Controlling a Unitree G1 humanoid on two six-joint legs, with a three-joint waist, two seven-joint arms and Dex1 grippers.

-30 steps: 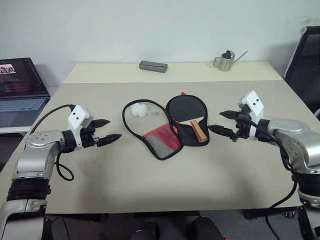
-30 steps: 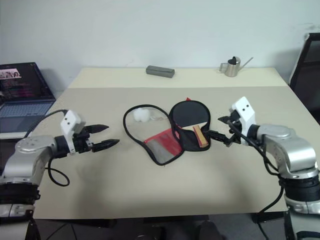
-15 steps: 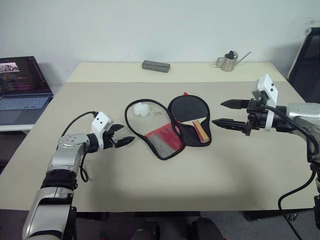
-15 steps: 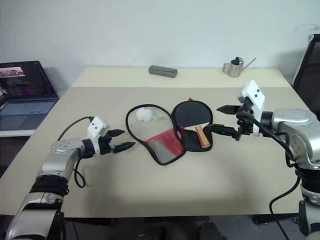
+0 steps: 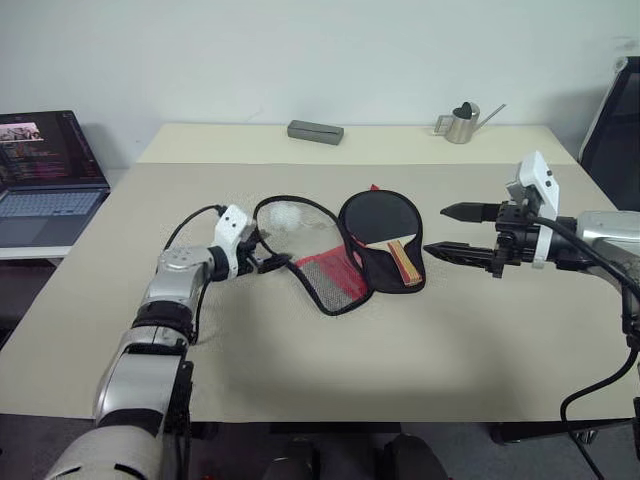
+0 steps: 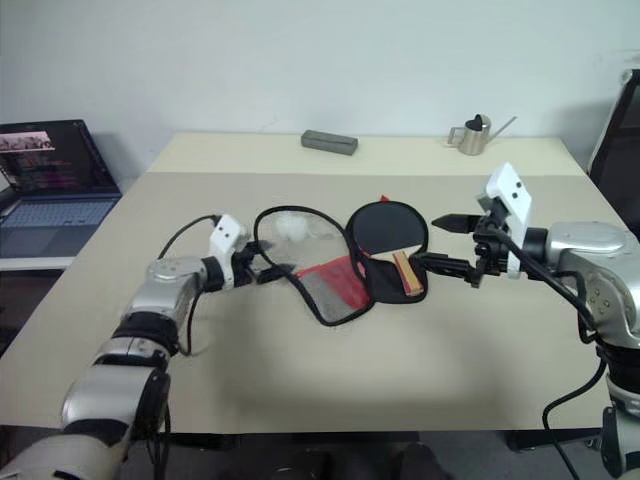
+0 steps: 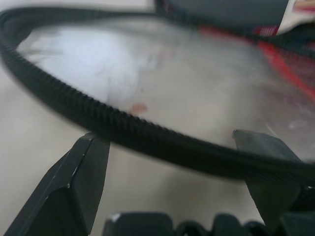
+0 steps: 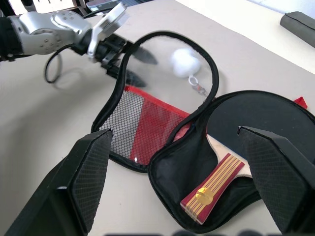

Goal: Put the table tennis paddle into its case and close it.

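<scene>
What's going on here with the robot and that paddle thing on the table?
The table tennis paddle already lies in the open case on the table. The left gripper, jaws open, sits at the zipper edge of the unzipped flap with the edge between its fingers. The right gripper hovers open beside the case. The case is not yet closed.
</scene>
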